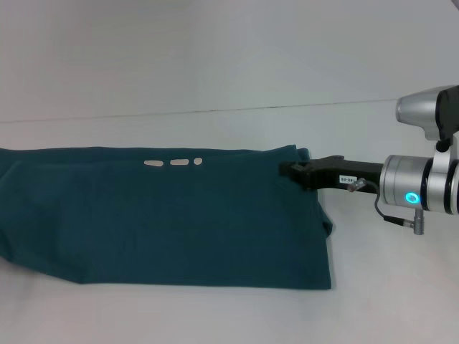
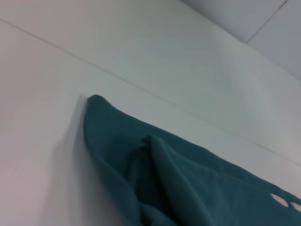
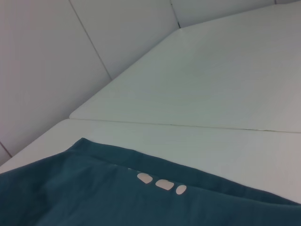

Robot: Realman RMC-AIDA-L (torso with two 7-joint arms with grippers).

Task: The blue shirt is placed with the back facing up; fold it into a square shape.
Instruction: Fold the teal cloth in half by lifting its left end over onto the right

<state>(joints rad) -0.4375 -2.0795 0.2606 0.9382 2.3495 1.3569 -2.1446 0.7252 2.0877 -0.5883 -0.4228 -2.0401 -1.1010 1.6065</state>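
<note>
The blue shirt point(image 1: 172, 215) lies on the white table as a long folded band, with three small white marks point(image 1: 174, 162) near its far edge. My right gripper point(image 1: 288, 170) reaches in from the right at the shirt's far right corner, and its black tip looks shut on the fabric edge there. In the right wrist view, the shirt point(image 3: 94, 193) lies flat just below the camera. In the left wrist view, a bunched, pointed corner of the shirt point(image 2: 155, 174) sits close to the camera. The left gripper itself is out of view.
The white table point(image 1: 215, 79) extends beyond the shirt to a seam line point(image 1: 215, 111) at the back. The shirt runs off the head view's left edge. A grey cable point(image 1: 391, 215) hangs under the right wrist.
</note>
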